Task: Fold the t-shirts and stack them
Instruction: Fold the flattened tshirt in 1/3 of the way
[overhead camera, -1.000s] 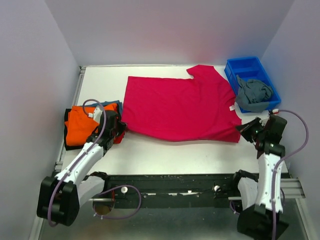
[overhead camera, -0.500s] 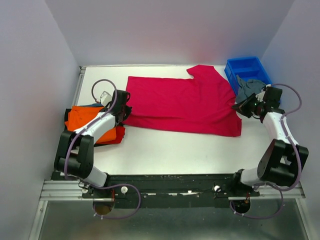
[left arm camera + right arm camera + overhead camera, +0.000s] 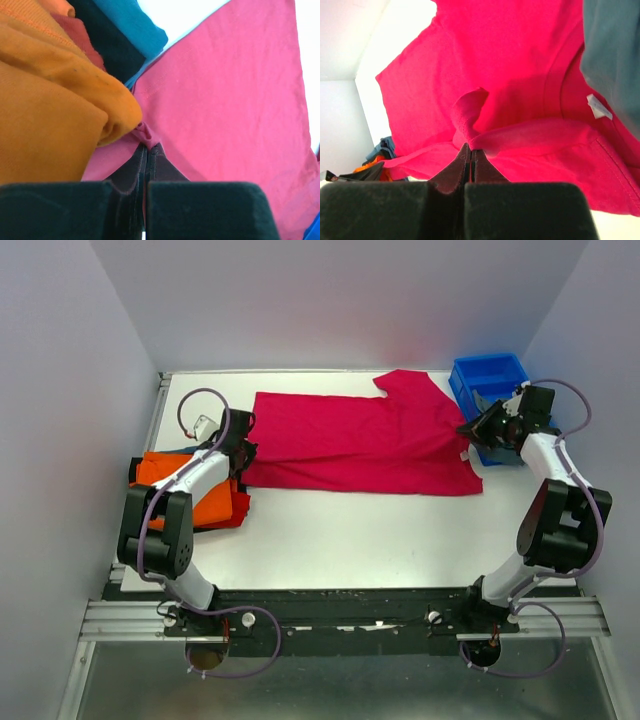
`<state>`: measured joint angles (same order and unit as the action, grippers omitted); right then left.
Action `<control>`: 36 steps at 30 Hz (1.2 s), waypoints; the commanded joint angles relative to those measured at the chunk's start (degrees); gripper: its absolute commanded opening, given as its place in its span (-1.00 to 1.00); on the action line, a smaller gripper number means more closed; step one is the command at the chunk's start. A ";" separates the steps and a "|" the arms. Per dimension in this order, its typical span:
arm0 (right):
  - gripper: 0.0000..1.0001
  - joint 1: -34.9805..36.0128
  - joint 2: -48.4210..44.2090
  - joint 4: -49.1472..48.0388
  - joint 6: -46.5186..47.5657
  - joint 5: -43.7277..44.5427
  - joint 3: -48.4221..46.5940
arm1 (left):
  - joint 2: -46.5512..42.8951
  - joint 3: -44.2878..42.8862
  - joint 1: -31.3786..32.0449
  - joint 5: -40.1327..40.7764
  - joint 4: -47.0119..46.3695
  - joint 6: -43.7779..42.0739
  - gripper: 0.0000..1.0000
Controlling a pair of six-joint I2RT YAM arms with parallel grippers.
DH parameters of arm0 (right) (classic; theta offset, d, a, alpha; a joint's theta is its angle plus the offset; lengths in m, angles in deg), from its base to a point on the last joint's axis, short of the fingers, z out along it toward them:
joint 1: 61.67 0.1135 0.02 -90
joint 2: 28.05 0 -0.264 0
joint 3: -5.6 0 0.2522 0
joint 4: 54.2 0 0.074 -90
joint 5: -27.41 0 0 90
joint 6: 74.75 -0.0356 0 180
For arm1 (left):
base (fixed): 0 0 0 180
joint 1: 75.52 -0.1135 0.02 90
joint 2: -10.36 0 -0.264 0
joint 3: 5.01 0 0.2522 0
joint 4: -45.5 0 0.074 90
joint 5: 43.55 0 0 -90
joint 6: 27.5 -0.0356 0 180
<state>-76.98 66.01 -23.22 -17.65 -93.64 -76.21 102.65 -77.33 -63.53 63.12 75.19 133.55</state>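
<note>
The left gripper (image 3: 147, 149) is fully closed, its jaws pinching a small pucker of cloth at the edge of the crimson-pink t-shirt (image 3: 225, 100). In the left wrist view, the orange t-shirt (image 3: 45, 110) bulges just beside that pinch at 10 o'clock, touching the crimson cloth. Past it, toward 11 and 12 o'clock, lie a red t-shirt (image 3: 75, 32), a black t-shirt (image 3: 112, 47) and a blue t-shirt (image 3: 135, 22), layered in one pile.

The right gripper (image 3: 471, 151) is likewise clamped shut, holding a raised fold of the same crimson-pink t-shirt. In the right wrist view, the grey-blue t-shirt (image 3: 610, 55) shows at 2 o'clock from the grip.

From above, the crimson-pink t-shirt lies spread across the far half of the table (image 3: 350, 530), stretched between the two grippers, one at its 9 o'clock end and one at its 3 o'clock end. The pile of folded tees sits at the table's 9 o'clock edge, orange on top. The blue bin (image 3: 490, 375) stands at 2 o'clock, just behind the right gripper.
</note>
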 commanded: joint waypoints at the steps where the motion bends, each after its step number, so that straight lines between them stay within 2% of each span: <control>1: -0.99 0.11 2.87 0.27 1.09 -1.38 -5.24 | 3.06 -2.86 -0.39 -0.49 -0.63 -0.82 -1.00; 7: -0.99 0.11 4.99 2.47 1.18 -0.07 -8.85 | 8.16 -8.66 -0.39 -1.99 1.57 -2.14 -1.00; 25: -0.99 0.11 9.64 3.00 0.48 0.73 -12.54 | 13.79 -13.68 -0.74 -1.64 4.28 -0.38 -1.00; 26: -0.99 0.11 10.26 2.92 0.39 0.81 -12.98 | 13.88 -13.94 -1.00 -1.29 4.73 -0.29 -0.89; 27: -0.96 0.19 10.87 2.91 0.21 1.16 -13.33 | 13.97 -13.94 -1.09 -1.11 4.30 -0.64 -0.67; 28: -0.65 0.28 11.40 3.26 0.21 1.43 -13.68 | 14.14 -13.86 -1.35 -1.20 3.68 -1.34 -0.25; 29: -0.10 0.46 11.93 3.88 0.12 2.21 -14.30 | 14.06 -13.86 -1.44 -1.20 2.98 -2.13 0.37; 30: 0.39 0.63 11.93 4.58 0.30 3.52 -14.56 | 14.06 -14.20 -1.62 -1.11 2.89 -3.44 0.76; 31: 0.51 0.98 11.50 5.37 0.47 4.50 -14.48 | 13.71 -14.90 -1.62 -1.11 2.71 -5.20 0.96; 33: 0.52 1.77 8.00 4.42 0.47 6.69 -11.59 | 12.05 -15.96 -1.62 -0.76 2.45 -9.24 0.98; 36: 0.47 2.74 -0.69 1.17 -0.75 9.94 -2.83 | 7.22 -14.22 -0.83 0.99 3.76 -10.40 0.97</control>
<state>-75.74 75.10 -20.43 -17.72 -89.16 -86.66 115.98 -91.41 -64.80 61.43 78.22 127.84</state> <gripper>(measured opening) 0.754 0.985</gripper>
